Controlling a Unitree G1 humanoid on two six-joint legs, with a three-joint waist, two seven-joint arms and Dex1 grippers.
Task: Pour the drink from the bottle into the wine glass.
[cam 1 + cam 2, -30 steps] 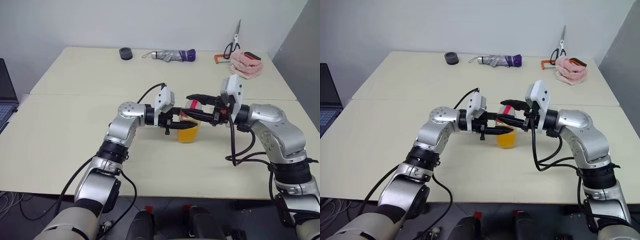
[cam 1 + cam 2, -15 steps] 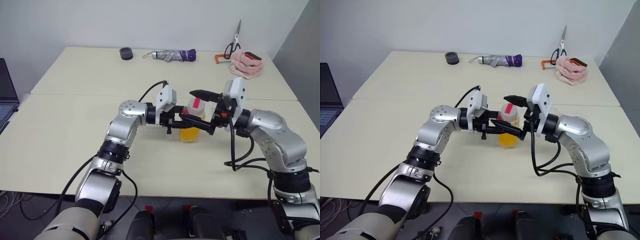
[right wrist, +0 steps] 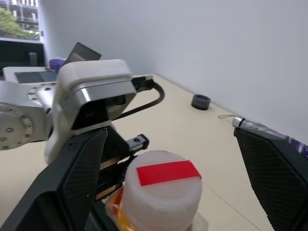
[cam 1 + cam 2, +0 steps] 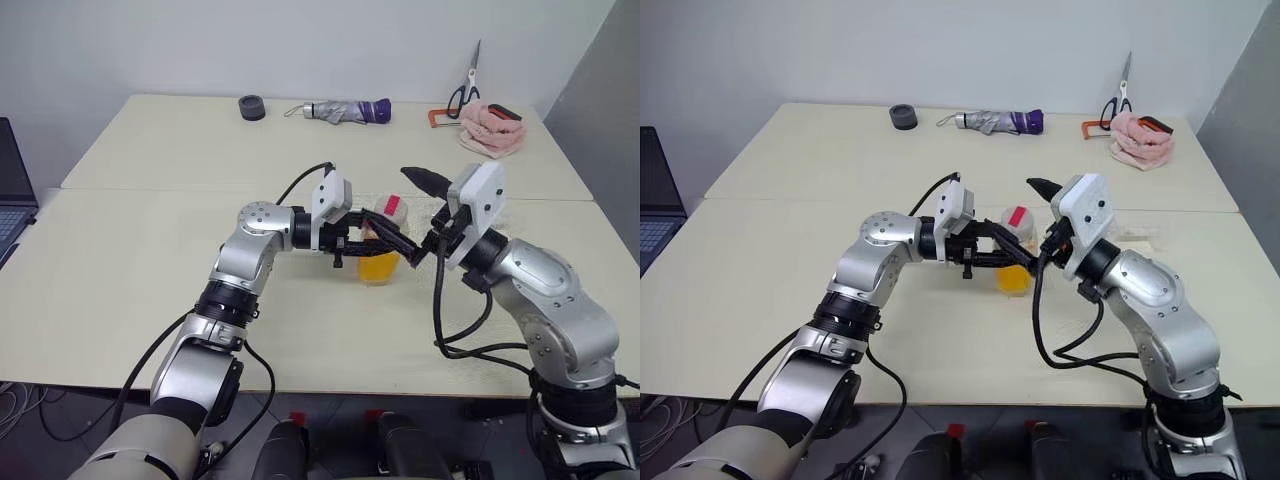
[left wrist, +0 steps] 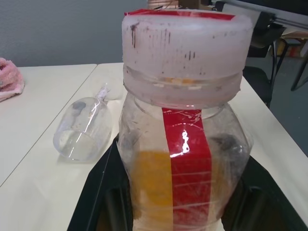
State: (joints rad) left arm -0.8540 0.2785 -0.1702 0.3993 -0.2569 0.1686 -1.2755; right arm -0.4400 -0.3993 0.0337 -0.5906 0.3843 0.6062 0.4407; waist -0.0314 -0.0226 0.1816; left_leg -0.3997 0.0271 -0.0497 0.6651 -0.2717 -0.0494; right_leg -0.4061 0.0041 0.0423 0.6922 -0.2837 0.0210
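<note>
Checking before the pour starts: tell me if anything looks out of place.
Yes. The wine glass lies on its side on the table beyond the bottle, so it cannot take a pour. The cap is still on.

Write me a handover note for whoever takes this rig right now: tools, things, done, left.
Left tool: shut on the bottle, holding it upright above the table.
Right tool: open, one finger on each side of the cap, not gripping it.
Bottle: cap on; the drink fills the lower part.
Wine glass: appears to lie on its side on the table beyond the bottle, with no drink in it.
Done: bottle picked up.
Left: take the cap off, stand the glass up, pour.
</note>
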